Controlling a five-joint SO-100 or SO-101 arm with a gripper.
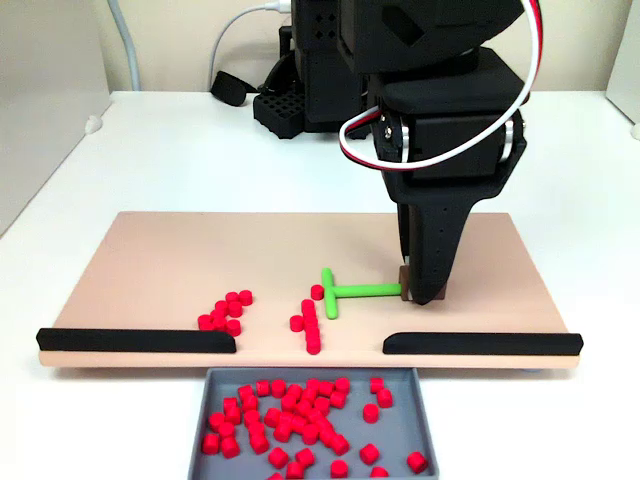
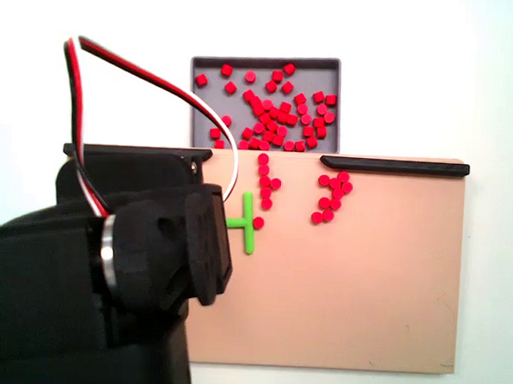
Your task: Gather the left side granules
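While the black two-finger gripper (image 1: 419, 292) stands tip-down on the peach-coloured flat board (image 1: 150, 270) in a fixed view, its fingers are clamped on the end of the green plastic T-shaped stick (image 1: 350, 292), whose crossbar points toward the small bright red cylindrical plastic granules (image 1: 226, 311). One granule cluster sits at the left of the board near the left black rail (image 1: 135, 340); a second short line of red pellets (image 1: 308, 322) lies just beside the crossbar, by the gap between that rail and the right black rail (image 1: 480, 343). The grey shallow plastic tray (image 1: 205, 410) below the gap already holds many pellets. Judgement: the step is sweeping the pellets beside the crossbar toward the gap. The stick should keep flat on the board, crossbar reaching behind the far side of these pellets, then drag slow and straight so pellets do not roll around the bar ends.

In another fixed view from above, sides are flipped: the tray (image 2: 336, 71) is at top, the stick (image 2: 249, 223) shows beside the arm's black body, and the other cluster (image 2: 332, 196) lies on the right, apart from the line of pellets (image 2: 266, 182) under the gap. The gripper tip is hidden here by the arm. Risk, as a guess: the rail (image 2: 395, 166) could trap pellets pushed straight up, so the sweep should angle toward the opening.
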